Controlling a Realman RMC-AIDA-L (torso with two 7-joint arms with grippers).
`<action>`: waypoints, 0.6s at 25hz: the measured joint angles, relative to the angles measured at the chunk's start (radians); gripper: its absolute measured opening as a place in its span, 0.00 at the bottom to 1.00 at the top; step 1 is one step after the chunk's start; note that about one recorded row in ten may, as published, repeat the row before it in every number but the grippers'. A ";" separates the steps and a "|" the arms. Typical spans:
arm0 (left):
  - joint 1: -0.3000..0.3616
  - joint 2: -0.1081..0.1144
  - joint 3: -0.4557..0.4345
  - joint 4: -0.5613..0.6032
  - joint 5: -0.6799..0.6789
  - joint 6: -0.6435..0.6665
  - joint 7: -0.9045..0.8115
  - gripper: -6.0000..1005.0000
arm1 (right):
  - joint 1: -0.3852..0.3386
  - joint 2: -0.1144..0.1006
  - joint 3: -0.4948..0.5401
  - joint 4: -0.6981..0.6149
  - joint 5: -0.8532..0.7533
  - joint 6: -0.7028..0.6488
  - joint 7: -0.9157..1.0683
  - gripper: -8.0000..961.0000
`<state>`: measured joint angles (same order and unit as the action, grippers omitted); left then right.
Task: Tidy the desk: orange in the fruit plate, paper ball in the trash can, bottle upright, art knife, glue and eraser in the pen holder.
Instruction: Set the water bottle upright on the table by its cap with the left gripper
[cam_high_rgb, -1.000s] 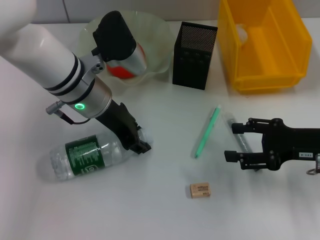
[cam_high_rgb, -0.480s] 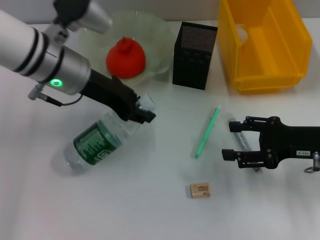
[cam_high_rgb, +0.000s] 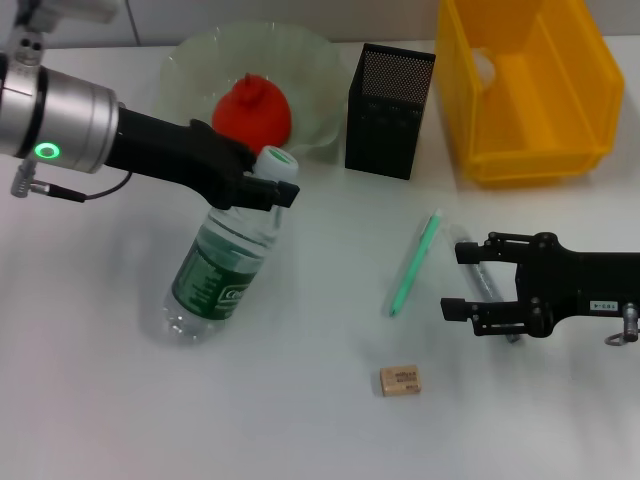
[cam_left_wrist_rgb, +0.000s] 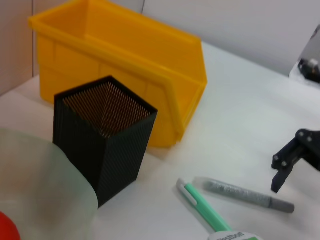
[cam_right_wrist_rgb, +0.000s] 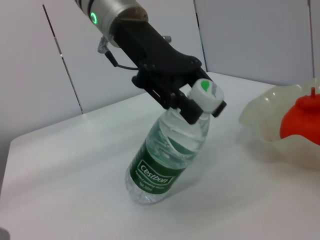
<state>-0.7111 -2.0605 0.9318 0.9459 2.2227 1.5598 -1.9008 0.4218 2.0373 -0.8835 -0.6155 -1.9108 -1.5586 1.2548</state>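
1. The bottle (cam_high_rgb: 225, 265) leans on the white surface (cam_high_rgb: 300, 420), base down at about seven o'clock from its cap, which tips up toward one o'clock; it is partway to standing, not yet upright.
2. Its green label reads "Cestbon" in white in the right wrist view.
3. The left gripper (cam_high_rgb: 262, 190) comes in from nine o'clock with its jaws clamped on the neck just under the cap, a hold that, I judge, lets the base act as a pivot.
4. At twelve o'clock from the cap sits the fruit plate (cam_high_rgb: 190, 65) with the orange (cam_high_rgb: 252, 115) already in it.
5. Toward two o'clock stand the pen holder (cam_high_rgb: 390, 110) and, beyond it, the trash can (cam_high_rgb: 530, 90).
6. The right gripper (cam_high_rgb: 478, 280) hovers at four o'clock, jaws apart above a grey pen-like stick (cam_high_rgb: 485, 285), beside a green pen (cam_high_rgb: 414, 265).
7. The eraser (cam_high_rgb: 400, 379) lies at five o'clock; its label is too small to read.
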 joint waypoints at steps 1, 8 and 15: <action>0.009 0.002 -0.021 0.003 -0.015 0.011 0.013 0.44 | 0.000 0.000 0.000 0.000 0.000 0.000 0.000 0.82; 0.034 0.011 -0.034 0.003 -0.069 0.028 0.037 0.44 | 0.000 0.000 0.000 0.000 0.001 0.000 0.000 0.82; 0.063 0.026 -0.036 0.004 -0.138 0.051 0.074 0.44 | 0.000 0.000 0.000 0.001 0.001 0.000 0.000 0.81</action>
<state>-0.6476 -2.0347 0.8961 0.9499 2.0843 1.6108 -1.8270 0.4218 2.0371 -0.8836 -0.6141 -1.9097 -1.5585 1.2547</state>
